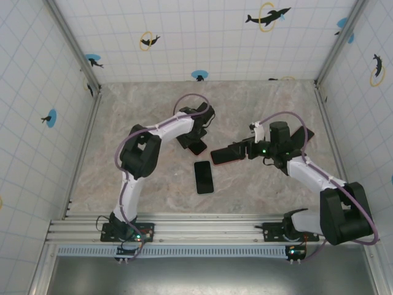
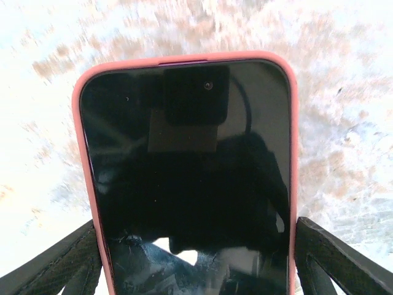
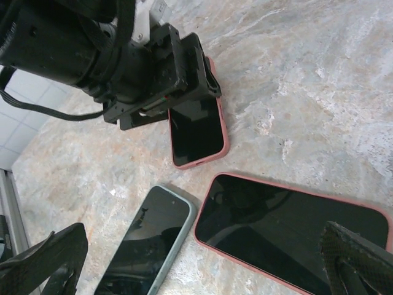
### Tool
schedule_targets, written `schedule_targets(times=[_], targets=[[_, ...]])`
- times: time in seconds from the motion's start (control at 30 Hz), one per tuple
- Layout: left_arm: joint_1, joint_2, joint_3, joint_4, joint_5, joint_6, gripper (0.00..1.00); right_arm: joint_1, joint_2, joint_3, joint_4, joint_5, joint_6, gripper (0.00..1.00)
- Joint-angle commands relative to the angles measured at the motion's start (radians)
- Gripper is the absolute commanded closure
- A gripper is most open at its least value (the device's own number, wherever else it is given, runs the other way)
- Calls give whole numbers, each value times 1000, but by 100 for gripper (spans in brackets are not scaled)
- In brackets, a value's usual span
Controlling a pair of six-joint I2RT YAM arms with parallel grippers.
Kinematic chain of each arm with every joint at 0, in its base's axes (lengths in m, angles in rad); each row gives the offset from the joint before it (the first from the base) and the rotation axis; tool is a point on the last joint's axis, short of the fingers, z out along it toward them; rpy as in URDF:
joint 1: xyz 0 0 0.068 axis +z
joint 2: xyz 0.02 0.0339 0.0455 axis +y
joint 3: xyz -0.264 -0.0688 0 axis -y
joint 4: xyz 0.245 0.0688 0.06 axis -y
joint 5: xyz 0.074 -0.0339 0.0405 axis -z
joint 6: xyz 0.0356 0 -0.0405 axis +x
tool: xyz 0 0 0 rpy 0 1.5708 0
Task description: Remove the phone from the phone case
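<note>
Marbled table point(image 1: 153, 117) carries four handsets. The left gripper point(image 2: 195, 243) is clamped across the long sides of the pink phone case point(image 2: 184, 59), with the phone point(image 2: 190, 178) seated inside it, screen up and flat on the stone, near a second pink-cased handset point(image 3: 295, 227) and a green-cased one point(image 3: 147, 239). The right gripper point(image 3: 202, 236) hangs over those two with fingers spread wide and nothing between them; to do this well, I judge the left should pin the case by its rim while the right peels a free corner's lip off the glass.
</note>
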Motion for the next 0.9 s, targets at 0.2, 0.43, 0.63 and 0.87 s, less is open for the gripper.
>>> schedule_targets(times=[0.2,0.43,0.63,0.87], targets=[[21,-204,-72,173,21,153,51,30,49,-49,275,-50,235,1],[19,-301,-143,296,116,203,52,67,119,-9,338,-60,270,1],[6,-379,-205,405,209,236,52,93,200,35,416,-79,333,10],[-10,-436,-256,491,277,254,52,113,287,84,504,-99,399,23]])
